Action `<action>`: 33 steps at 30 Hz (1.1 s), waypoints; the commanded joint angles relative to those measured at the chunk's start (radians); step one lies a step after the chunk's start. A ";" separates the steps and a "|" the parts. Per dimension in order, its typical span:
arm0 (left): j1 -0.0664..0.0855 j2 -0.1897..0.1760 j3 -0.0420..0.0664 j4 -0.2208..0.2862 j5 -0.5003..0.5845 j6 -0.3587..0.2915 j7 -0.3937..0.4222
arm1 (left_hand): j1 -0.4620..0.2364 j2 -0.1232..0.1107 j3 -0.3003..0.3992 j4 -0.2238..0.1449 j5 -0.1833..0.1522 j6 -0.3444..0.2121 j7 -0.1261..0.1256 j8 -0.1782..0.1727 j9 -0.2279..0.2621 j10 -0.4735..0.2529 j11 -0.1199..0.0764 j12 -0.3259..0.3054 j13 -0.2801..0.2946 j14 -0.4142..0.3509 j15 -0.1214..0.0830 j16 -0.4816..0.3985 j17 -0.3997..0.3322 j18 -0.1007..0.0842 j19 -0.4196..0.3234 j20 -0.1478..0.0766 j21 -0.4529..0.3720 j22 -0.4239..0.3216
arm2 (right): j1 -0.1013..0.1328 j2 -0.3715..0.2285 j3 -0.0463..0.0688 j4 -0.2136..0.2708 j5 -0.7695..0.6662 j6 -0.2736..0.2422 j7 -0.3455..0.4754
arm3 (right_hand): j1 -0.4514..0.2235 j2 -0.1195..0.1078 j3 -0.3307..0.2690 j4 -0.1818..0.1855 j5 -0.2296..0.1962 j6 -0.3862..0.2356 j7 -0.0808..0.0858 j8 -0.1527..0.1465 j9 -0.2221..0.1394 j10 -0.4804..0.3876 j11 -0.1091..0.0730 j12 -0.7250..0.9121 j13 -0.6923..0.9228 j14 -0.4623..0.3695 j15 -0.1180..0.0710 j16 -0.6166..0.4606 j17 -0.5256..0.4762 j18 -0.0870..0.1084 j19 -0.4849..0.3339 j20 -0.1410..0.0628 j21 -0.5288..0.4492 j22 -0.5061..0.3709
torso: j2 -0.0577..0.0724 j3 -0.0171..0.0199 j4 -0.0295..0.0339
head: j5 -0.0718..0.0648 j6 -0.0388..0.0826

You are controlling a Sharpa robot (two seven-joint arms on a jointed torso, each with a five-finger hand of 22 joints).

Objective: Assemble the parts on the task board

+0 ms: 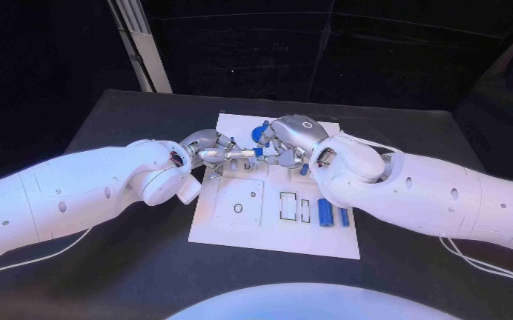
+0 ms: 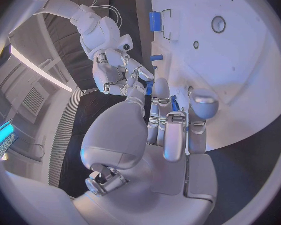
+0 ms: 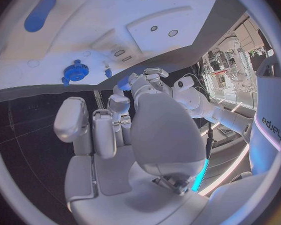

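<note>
A black table spreads wide across the head view, its dark top running out to both sides. Behind its far left corner, a pale slanted post rises up and away. Beyond the table's far edge hangs a dark backdrop, faint seams crossing it.

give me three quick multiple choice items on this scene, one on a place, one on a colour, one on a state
1. Where do the two robot hands meet?
A. over the task board's far part
B. off the table
C. at the board's near edge

2. What colour are the two bars lying on the board's near right part?
A. red
B. blue
C. green

3. How do the rectangular slots beside those bars stand?
A. filled
B. empty
C. covered

Key: 1 A, the left robot hand and right robot hand meet over the task board; 2 B, the bars are blue; 3 B, the slots show bare outlines.
</note>
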 commanded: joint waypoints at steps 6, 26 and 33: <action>0.001 0.001 0.001 -0.002 -0.009 0.006 0.000 | -0.023 0.006 -0.002 0.024 0.001 0.004 0.000 0.006 0.002 0.005 0.001 0.007 0.004 0.092 -0.008 0.008 0.198 -0.015 0.000 -0.003 0.010 0.007 | 0.002 0.001 0.001 0.006 -0.007 -0.004 0.008 | 0.002 0.005 0.008 0.000 -0.001 0.015 -0.010 0.005 0.006 0.005 0.002 -0.003 0.001 0.073 -0.009 0.005 0.123 0.009 0.007 -0.003 0.006 0.000 | 0.001 0.0009 -0.0009 | 0.003 -0.001; 0.001 0.002 0.001 -0.014 -0.009 -0.005 -0.003 | 0.062 0.042 0.064 -0.004 0.003 0.000 -0.008 0.011 0.002 0.000 -0.007 0.010 0.006 0.094 -0.014 0.014 0.209 -0.016 -0.002 -0.007 0.028 0.029 | 0.002 -0.012 0.001 0.031 -0.008 -0.046 0.016 | -0.003 0.006 0.010 0.003 0.001 0.017 -0.011 0.005 0.007 0.009 0.001 0.000 0.005 0.074 -0.010 0.007 0.126 0.007 0.011 -0.003 0.011 0.010 | 0.001 0.0011 -0.0002 | 0.003 -0.002; 0.001 0.001 0.001 -0.013 -0.009 -0.013 0.002 | 0.098 0.045 0.098 -0.024 0.003 -0.002 -0.012 0.011 0.002 -0.001 -0.010 0.006 0.003 0.095 -0.017 0.016 0.213 -0.017 -0.002 -0.010 0.034 0.037 | 0.002 -0.015 0.001 0.041 -0.012 -0.058 0.020 | -0.004 0.005 0.012 0.003 0.005 0.018 -0.011 0.006 0.007 0.009 0.000 -0.001 0.004 0.074 -0.010 0.007 0.126 0.007 0.011 -0.004 0.011 0.011 | 0.001 0.0007 -0.0009 | 0.004 -0.002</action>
